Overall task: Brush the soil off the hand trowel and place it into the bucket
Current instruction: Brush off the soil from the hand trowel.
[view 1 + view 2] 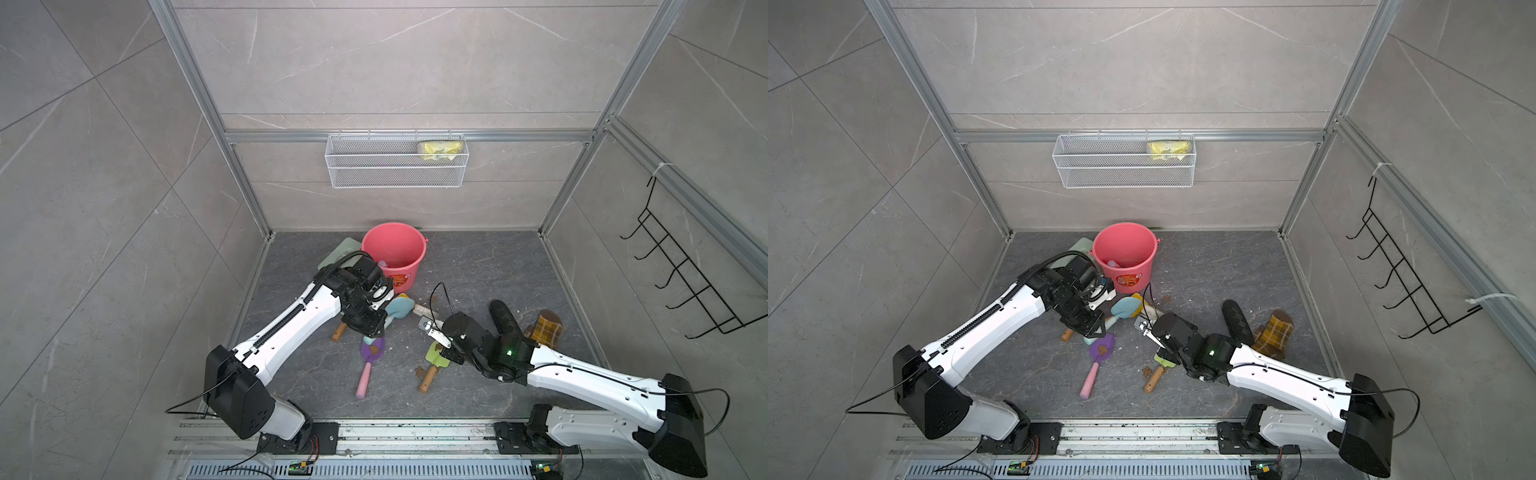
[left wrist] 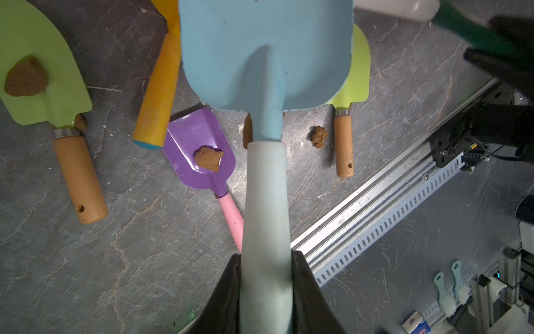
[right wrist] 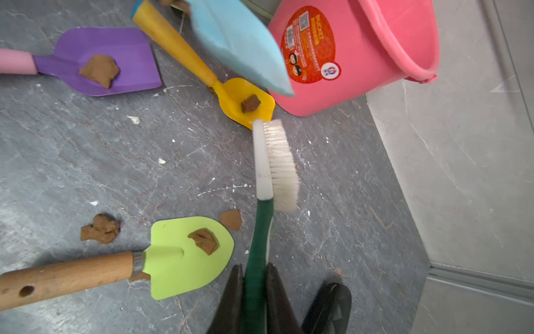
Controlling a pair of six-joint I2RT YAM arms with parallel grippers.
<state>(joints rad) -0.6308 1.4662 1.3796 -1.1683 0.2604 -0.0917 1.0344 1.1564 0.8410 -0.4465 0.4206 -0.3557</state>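
Near the bucket, left gripper tight on blue trowel

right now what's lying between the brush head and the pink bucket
The yellow trowel's blade, with a soil lump on it, lies between the brush head and the bucket; the right wrist view shows it.
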